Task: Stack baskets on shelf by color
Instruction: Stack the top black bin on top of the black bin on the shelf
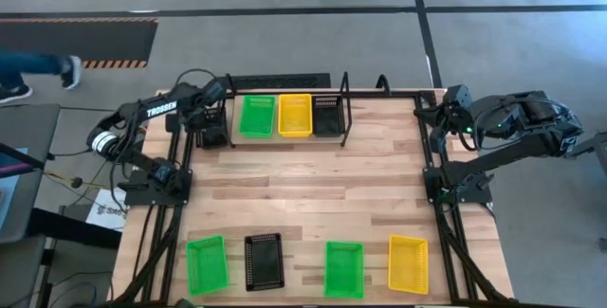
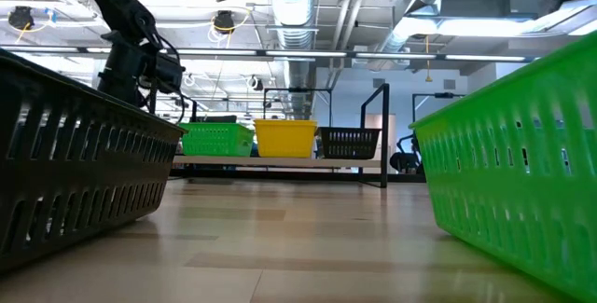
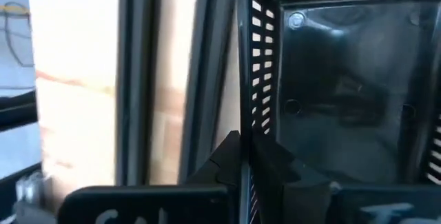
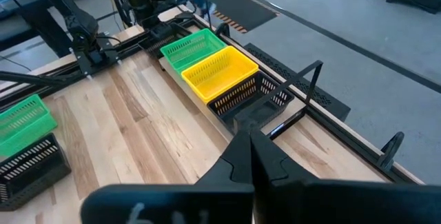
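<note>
The shelf (image 1: 285, 135) stands at the table's far edge and carries a green basket (image 1: 257, 116), a yellow basket (image 1: 295, 115) and a black basket (image 1: 327, 116) side by side. My left gripper (image 1: 212, 130) is just left of the shelf, shut on another black basket (image 3: 344, 93). Along the near edge two green baskets (image 1: 207, 263) (image 1: 344, 268), a black one (image 1: 264, 261) and a yellow one (image 1: 408, 262) rest on their bottoms. My right gripper (image 4: 251, 151) is shut and holds nothing, raised near the table's far right corner (image 1: 446, 118). My left gripper holds the black basket by a slotted side wall (image 3: 258, 86). One finger (image 3: 275, 165) is inside the basket and the other (image 3: 227, 158) outside, with the wall between them. Whether the basket rests on the table cannot be told.
The middle of the wooden tabletop (image 1: 303, 194) is bare between the shelf and the near row. Black frame rails (image 1: 180, 185) run along both side edges. The shelf's upright wire loops (image 1: 343, 109) stand at its ends. In the low view the near black (image 2: 75, 154) and green (image 2: 522, 163) baskets loom close.
</note>
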`<state>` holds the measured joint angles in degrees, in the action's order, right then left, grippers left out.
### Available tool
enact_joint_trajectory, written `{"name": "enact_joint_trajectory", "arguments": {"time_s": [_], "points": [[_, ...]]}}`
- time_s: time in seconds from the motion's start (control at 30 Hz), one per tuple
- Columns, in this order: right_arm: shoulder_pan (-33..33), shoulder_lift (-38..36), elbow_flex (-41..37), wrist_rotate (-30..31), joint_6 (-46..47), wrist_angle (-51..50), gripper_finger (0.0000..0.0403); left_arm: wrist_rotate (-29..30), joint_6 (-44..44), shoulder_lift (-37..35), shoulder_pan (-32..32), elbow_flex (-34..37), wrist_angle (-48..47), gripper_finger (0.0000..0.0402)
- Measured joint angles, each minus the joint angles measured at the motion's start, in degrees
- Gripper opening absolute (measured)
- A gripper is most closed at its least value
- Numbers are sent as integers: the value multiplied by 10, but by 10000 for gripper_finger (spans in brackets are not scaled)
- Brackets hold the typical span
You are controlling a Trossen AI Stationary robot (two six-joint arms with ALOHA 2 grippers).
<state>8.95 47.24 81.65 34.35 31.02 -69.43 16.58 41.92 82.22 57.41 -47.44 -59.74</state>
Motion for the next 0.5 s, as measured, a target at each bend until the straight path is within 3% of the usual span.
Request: {"name": "enact_joint_trajectory", "arguments": {"time_s": [0.27,0.5], "points": [[0,0,0,0,-6,0,1,46,46,-156,-2,-21,-103,0],[0,0,0,0,-11,0,1,47,88,-316,-31,-63,-161,0]]}}
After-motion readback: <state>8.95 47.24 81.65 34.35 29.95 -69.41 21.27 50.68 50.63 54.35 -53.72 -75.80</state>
